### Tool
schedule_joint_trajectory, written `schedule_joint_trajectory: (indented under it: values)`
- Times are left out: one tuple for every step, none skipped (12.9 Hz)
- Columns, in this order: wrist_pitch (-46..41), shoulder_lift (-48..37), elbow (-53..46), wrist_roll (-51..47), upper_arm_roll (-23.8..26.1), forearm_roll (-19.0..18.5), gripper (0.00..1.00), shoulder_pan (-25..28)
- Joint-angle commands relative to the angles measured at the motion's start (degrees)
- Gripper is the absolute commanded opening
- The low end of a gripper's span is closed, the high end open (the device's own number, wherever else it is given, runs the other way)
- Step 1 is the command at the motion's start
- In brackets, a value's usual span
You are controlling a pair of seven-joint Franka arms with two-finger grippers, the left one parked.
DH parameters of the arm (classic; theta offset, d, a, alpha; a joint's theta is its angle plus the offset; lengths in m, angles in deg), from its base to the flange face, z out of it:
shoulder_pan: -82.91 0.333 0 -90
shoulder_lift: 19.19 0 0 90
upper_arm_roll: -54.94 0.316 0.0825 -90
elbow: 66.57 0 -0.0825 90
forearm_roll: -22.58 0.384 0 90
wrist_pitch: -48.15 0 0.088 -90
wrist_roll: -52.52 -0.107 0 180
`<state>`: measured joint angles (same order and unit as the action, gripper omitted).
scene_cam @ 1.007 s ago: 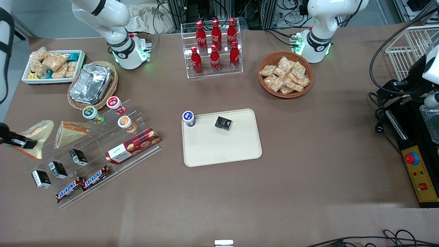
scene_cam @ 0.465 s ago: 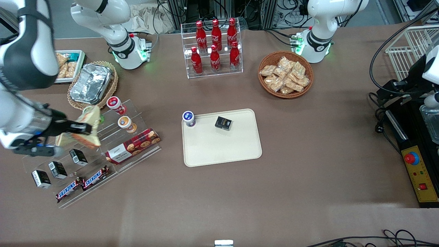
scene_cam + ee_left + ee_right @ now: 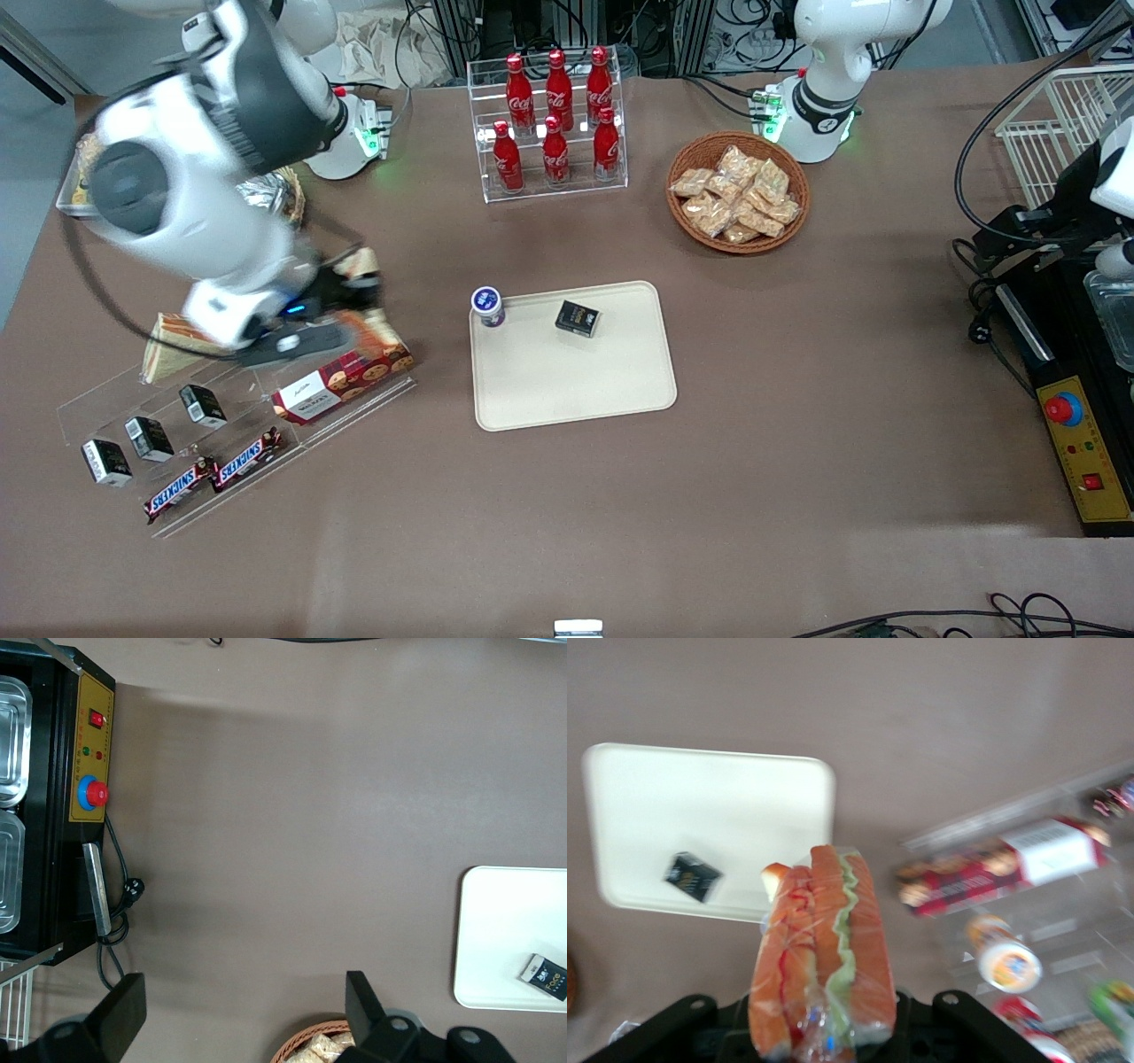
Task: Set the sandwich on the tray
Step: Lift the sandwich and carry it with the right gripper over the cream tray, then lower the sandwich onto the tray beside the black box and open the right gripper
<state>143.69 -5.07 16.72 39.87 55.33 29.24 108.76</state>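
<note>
My right gripper (image 3: 359, 288) is shut on the sandwich (image 3: 361, 263), a clear-wrapped wedge with orange-red and green filling. It holds the wedge in the air above the acrylic display rack (image 3: 221, 399), beside the red cookie box (image 3: 344, 377). In the right wrist view the sandwich (image 3: 819, 948) stands between the jaws of the gripper (image 3: 821, 1036), filling layers facing the camera. The cream tray (image 3: 576, 390) lies at mid-table, apart from the gripper. It also shows in the right wrist view (image 3: 700, 806) and the left wrist view (image 3: 505, 939). The twin wedge sandwich (image 3: 168, 341) stays on the rack, partly hidden by the arm.
A blue-lidded cup (image 3: 487, 306) stands at the tray's corner nearest the gripper. A small black box (image 3: 578, 318) lies on the tray. A rack of cola bottles (image 3: 554, 124) and a snack basket (image 3: 738, 190) stand farther from the camera. Snickers bars (image 3: 213, 474) and small boxes sit on the rack.
The right arm has swung from the working arm's end of the table toward the tray, carrying the sandwich off the rack and over the cookie box.
</note>
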Motion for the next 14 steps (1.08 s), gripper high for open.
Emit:
schedule_joint_trajectory:
  values:
    - [7.4, 4.3, -0.8, 0.6, -0.8, 0.5, 0.0, 6.3]
    - [10.9, 6.0, -0.8, 0.6, -0.8, -0.1, 0.0, 8.8]
    - [13.6, 7.8, -0.7, 0.6, -0.8, -2.7, 0.0, 11.6]
    - [16.0, 9.7, -0.7, 0.4, -0.8, -6.4, 0.0, 14.2]
    - [18.6, 11.9, -0.7, 0.3, -0.8, -9.4, 0.0, 16.7]
    - [21.7, 13.9, -0.6, 0.3, -0.8, -10.2, 0.0, 18.3]
    - [25.1, 16.0, -0.5, 0.7, -0.8, -10.2, 0.0, 19.3]
    - [28.9, 18.4, -0.5, 1.0, -0.8, -10.3, 0.0, 20.2]
    - [32.7, 20.7, -0.4, 1.0, -0.8, -10.4, 0.0, 21.2]
    - [35.6, 22.2, -0.3, 1.9, -0.8, -11.8, 0.0, 22.1]
    - [37.6, 23.6, -0.1, 2.5, -0.8, -13.7, 0.0, 22.2]
    - [40.3, 24.8, -0.1, 2.6, -0.8, -15.9, 0.0, 22.1]
    - [42.7, 26.1, -0.1, 4.3, -0.8, -17.5, 0.0, 21.4]
    - [44.6, 27.2, -0.1, 8.9, -0.9, -17.6, 0.0, 20.6]
